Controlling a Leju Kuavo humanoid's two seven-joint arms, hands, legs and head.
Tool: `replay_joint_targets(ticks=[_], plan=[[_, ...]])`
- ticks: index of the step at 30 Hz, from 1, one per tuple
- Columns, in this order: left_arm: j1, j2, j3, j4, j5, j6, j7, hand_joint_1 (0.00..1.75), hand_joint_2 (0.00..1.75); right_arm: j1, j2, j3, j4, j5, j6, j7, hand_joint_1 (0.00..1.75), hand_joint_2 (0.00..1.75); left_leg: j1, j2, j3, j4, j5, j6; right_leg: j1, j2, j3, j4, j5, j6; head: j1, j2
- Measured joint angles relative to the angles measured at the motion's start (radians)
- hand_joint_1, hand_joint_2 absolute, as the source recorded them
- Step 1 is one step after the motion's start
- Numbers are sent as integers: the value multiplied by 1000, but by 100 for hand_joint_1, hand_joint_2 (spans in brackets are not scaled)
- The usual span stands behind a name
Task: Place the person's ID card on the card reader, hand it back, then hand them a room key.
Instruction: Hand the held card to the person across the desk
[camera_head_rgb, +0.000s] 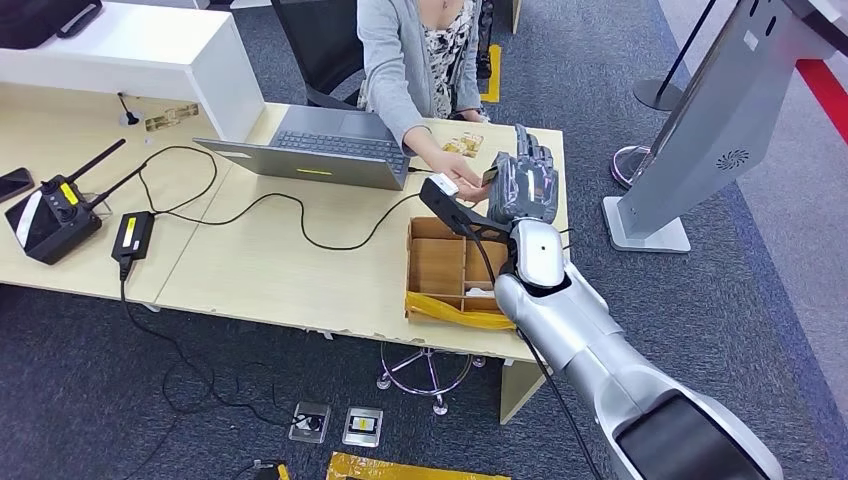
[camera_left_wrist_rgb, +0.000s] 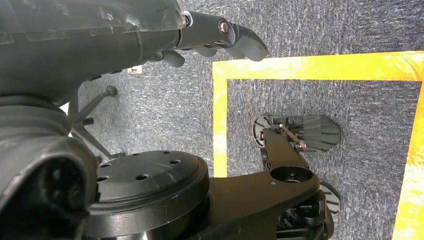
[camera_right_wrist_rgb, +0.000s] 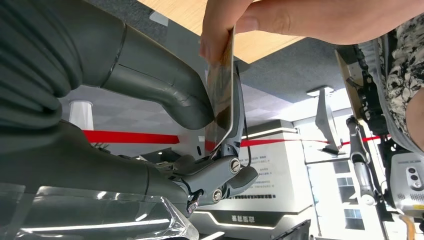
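Left hand (camera_left_wrist_rgb: 220, 37) is hanging down over the carpet, fingers loosely curled with nothing in them, so it's out of this one.

Over to the right, it all comes down to the card (camera_right_wrist_rgb: 222, 87). It stands on edge between the right hand's thumb (camera_right_wrist_rgb: 165, 92) and a darker finger (camera_right_wrist_rgb: 235, 100), long axis running along the fingers, with the person's hand (camera_right_wrist_rgb: 250, 22) still pinching the far end. So both have hold of it, by the look of it, though how firm the robot's pinch is I can't tell.

In the head view the right hand (camera_head_rgb: 522, 185) sits at the desk's far right corner, and the card is just a sliver (camera_head_rgb: 490, 175). I can't pick out which thing is the reader.
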Motion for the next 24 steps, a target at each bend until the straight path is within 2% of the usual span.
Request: replay_joint_targets(ticks=[1,10,13,18,21,24], plan=[[0,0,0,0,0,0,0,0,0,0,0,0,1,0,0,0,0,0,0,0,0,0,0,0,0,0,0,0,0,0,0,0],[1,0,0,0,3,0,0,0,0,0,6,0,17,4,-27,-37,0,0,0,0,0,0,0,0,0,1,0,0,0,0,0,0],[5,-3,0,0,6,-1,-3,0,0,-1,-12,-2,32,13,-67,-56,0,0,0,0,0,0,0,0,0,0,0,0,0,0,0,0],[12,-5,0,0,13,-3,-15,0,0,-4,-80,-30,33,-1,-94,-33,0,0,0,0,1,1,0,0,0,1,0,-1,0,0,0,0],[20,-5,0,0,18,-8,-27,0,0,-3,-154,-58,31,4,-52,31,0,0,-1,0,1,1,0,0,-1,0,0,-1,0,0,0,0],[33,-4,0,0,20,-11,-34,0,0,3,-238,-89,25,3,-15,50,0,0,-1,-1,0,1,0,0,-1,-2,0,-2,1,1,0,0]])
